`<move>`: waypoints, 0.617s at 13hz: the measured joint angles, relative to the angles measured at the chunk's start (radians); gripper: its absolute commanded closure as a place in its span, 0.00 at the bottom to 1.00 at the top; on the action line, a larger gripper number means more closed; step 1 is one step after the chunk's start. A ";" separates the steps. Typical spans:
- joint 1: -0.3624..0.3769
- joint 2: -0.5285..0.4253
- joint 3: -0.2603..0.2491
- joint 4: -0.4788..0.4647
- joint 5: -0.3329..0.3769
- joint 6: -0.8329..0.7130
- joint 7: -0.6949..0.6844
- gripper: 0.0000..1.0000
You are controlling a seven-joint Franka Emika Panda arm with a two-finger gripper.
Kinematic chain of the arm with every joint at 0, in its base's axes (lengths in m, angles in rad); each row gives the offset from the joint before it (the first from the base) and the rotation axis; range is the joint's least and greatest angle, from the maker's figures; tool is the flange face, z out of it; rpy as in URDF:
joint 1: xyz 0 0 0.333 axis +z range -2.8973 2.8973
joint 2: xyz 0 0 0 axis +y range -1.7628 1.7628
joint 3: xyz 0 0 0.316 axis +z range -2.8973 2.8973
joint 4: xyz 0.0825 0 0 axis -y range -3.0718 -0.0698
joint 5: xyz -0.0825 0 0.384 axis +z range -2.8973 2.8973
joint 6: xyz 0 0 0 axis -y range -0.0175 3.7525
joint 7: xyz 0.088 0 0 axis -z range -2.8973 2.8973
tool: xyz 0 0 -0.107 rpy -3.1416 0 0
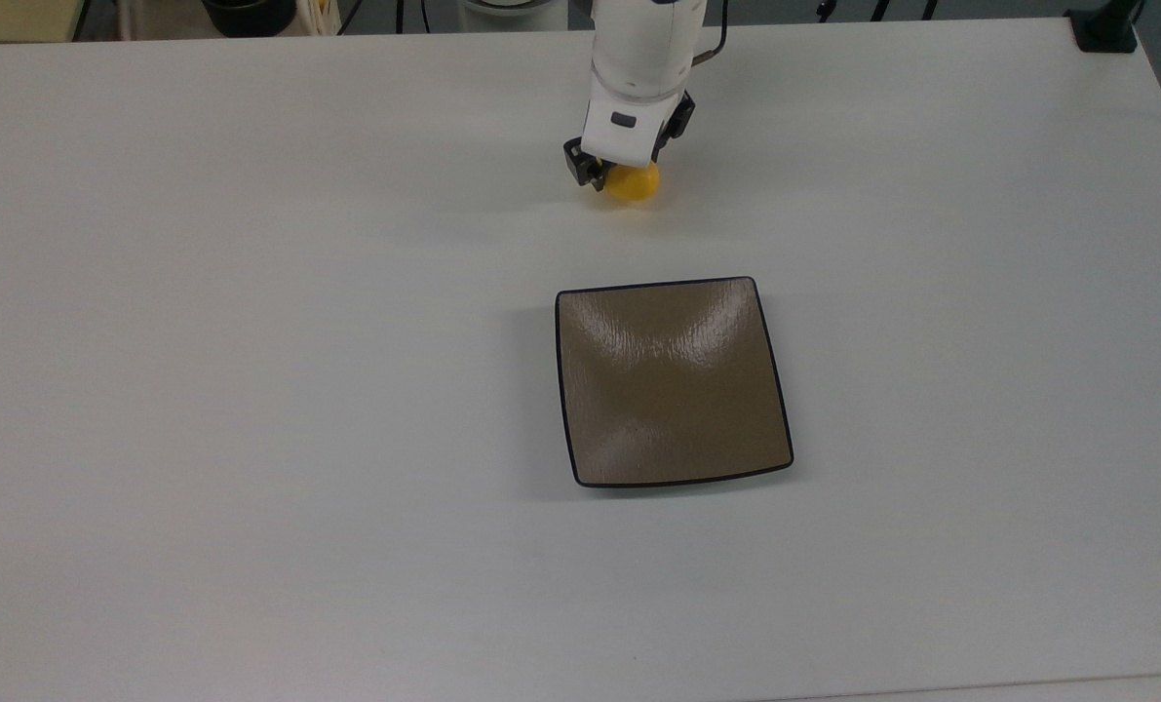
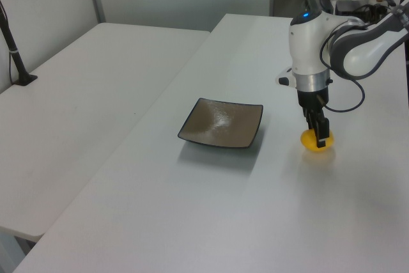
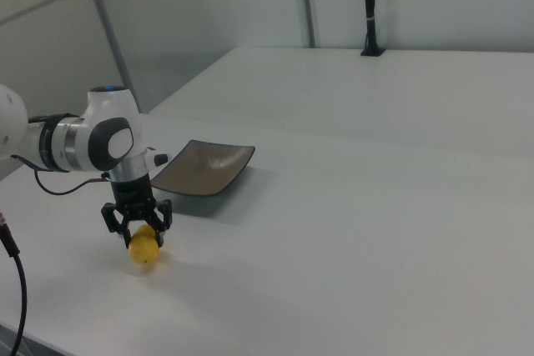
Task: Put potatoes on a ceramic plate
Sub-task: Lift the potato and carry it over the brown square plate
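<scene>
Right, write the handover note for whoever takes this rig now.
Hand: down at the potato, fingers on either side of it; they have closed on it.
Potato: on the white table, or barely off it, above the ceramic plate in the top view and apart from it.
Plate: flat on the table, nothing on it.
Done: approach to the potato, fingers closed on it.
Left: lift, carry to the plate, set it down, release.
</scene>
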 measured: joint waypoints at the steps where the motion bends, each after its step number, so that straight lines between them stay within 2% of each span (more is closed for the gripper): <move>1: -0.007 -0.007 0.000 0.019 0.000 0.001 0.014 0.83; 5: -0.033 -0.023 -0.003 0.114 0.004 0.024 0.207 0.81; 8: -0.047 -0.005 -0.014 0.160 0.046 0.165 0.393 0.81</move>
